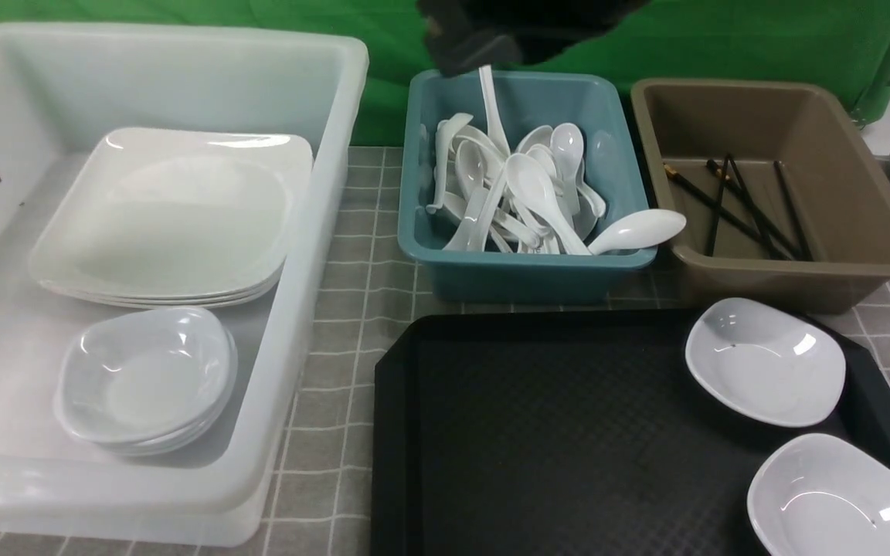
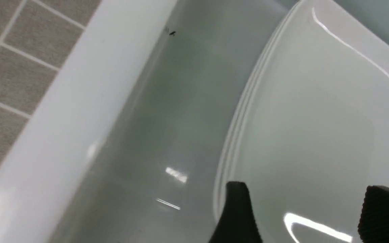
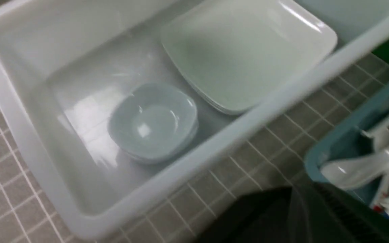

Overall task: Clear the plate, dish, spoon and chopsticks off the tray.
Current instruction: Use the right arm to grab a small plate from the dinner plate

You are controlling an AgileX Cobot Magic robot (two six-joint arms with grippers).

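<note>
Left claw (image 2: 307,202) gapes above the stacked plate (image 1: 174,208); right claw (image 1: 476,46) is shut and empty near the teal tub (image 1: 522,270). Two dishes (image 1: 766,361) (image 1: 831,498) sit on the tray (image 1: 538,432).

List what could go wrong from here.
1. The empty right hand is near the full teal plastic tub; it may dislodge the white spoon overhanging the front rim.
2. The open left hand hovers close over the stacked white square plates; it could bump them.
</note>
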